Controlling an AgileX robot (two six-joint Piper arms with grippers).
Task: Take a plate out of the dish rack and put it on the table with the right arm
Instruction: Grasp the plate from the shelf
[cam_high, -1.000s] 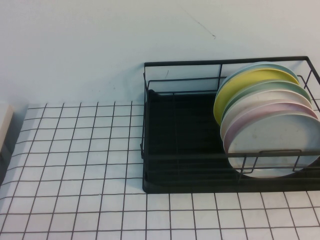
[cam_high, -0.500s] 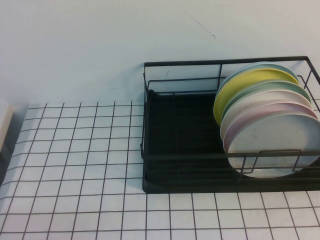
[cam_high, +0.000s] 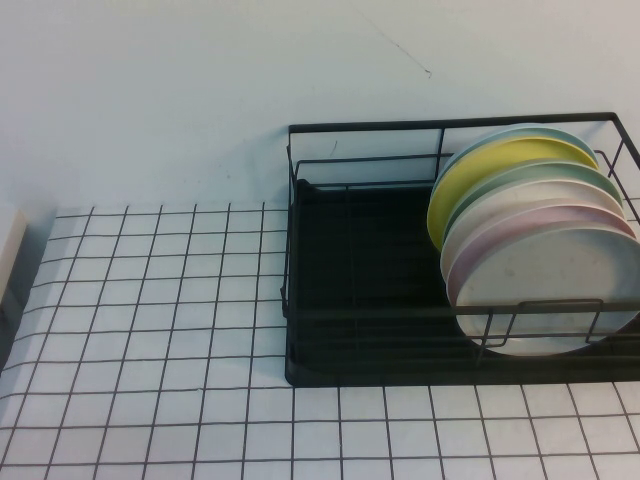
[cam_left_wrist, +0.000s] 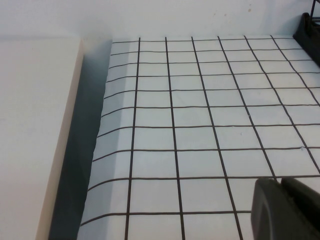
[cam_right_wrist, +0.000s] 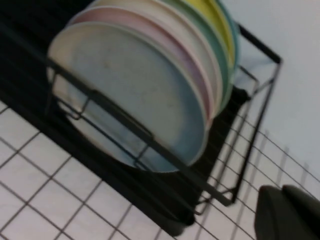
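Note:
The black wire dish rack (cam_high: 450, 125) stands on the right of the gridded white table (cam_high: 150, 320). Several plates stand upright at its right end. The pale grey-white speckled plate (cam_high: 545, 290) is the frontmost. In the right wrist view this plate (cam_right_wrist: 130, 85) leans behind the rack's front wires above the black base (cam_right_wrist: 140, 190). My right gripper (cam_right_wrist: 281, 189) hovers shut and empty over the table, outside the rack's corner. My left gripper (cam_left_wrist: 281, 181) is shut and empty, low over the table (cam_left_wrist: 200, 100) far from the rack. Neither gripper shows in the high view.
Behind the grey-white plate stand a pale pink plate (cam_high: 560, 217), further pale ones and a yellow plate (cam_high: 490, 165). The rack's left half holds no plates. A cream block (cam_left_wrist: 35, 125) lies beyond the table's left edge. A pale wall rises behind the rack.

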